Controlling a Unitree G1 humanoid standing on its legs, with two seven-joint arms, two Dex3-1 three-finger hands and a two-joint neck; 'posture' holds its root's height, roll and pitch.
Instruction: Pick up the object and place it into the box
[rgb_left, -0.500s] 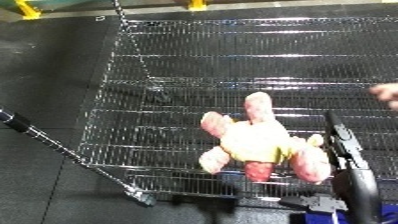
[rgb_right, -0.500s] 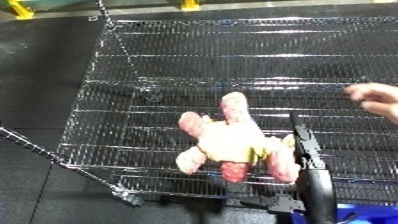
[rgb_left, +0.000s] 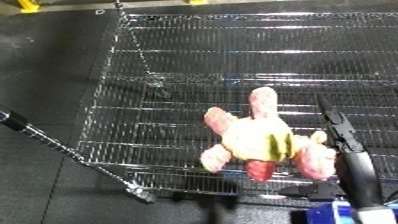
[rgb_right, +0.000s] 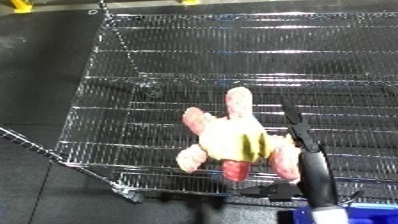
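Gone from the right edge is a person's hand; 1 plush toy (rgb_left: 258, 142) lies inside 1 wire bin (rgb_left: 115, 90), beside the robot's right hand (rgb_left: 342, 142), fingers straight and together.

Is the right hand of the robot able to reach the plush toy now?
Probably yes. The right hand is beside the plush toy, its straight black fingers along the toy's right side. Nothing stands between them, and the wire bin is open from above.
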